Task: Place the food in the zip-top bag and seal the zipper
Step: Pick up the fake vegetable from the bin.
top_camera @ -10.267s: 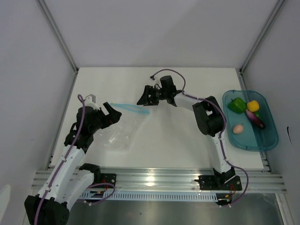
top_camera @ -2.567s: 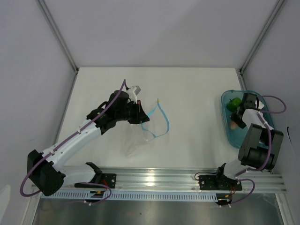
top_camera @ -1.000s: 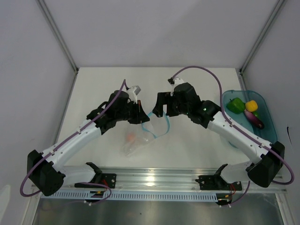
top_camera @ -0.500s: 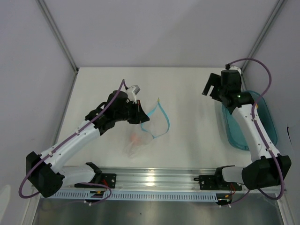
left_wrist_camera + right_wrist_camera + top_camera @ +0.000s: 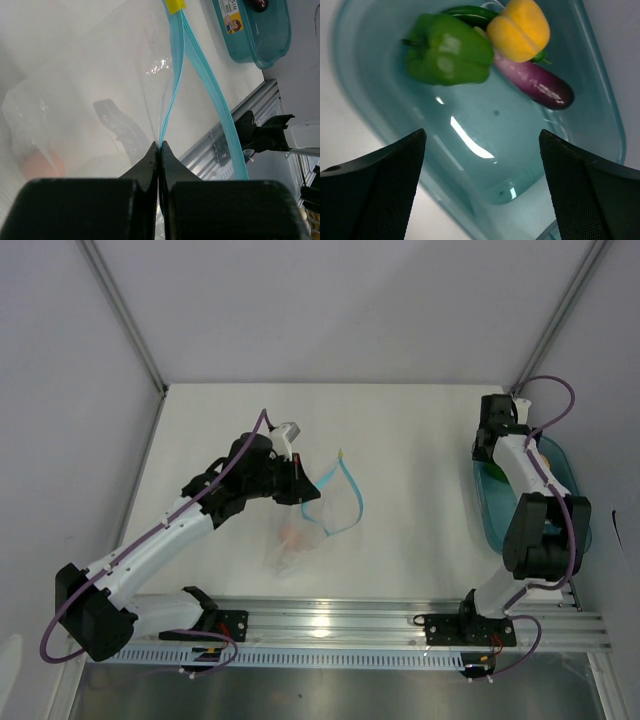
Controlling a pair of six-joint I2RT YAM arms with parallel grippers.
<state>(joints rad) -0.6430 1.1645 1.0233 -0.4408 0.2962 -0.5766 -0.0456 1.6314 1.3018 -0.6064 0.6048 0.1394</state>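
My left gripper (image 5: 297,486) is shut on the light blue zipper (image 5: 346,502) and holds the mouth of the clear zip-top bag (image 5: 300,540) open above the table. The left wrist view shows its fingertips (image 5: 161,146) pinching one strip of the zipper (image 5: 172,85). A pale egg (image 5: 290,535) (image 5: 42,165) lies inside the bag. My right gripper (image 5: 492,440) (image 5: 481,132) hangs open and empty over the teal tray (image 5: 510,150). In the tray lie a green pepper (image 5: 447,50), a yellow pepper (image 5: 520,30) and a purple eggplant (image 5: 535,85).
The teal tray (image 5: 490,515) sits at the table's right edge, partly under my right arm. A yellow slider (image 5: 175,6) sits at the far end of the zipper. An aluminium rail (image 5: 330,622) runs along the near edge.
My right arm has swung from beside the bag's mouth over to the tray at the right, its jaws open. The left gripper has risen a little, lifting the bag's mouth.
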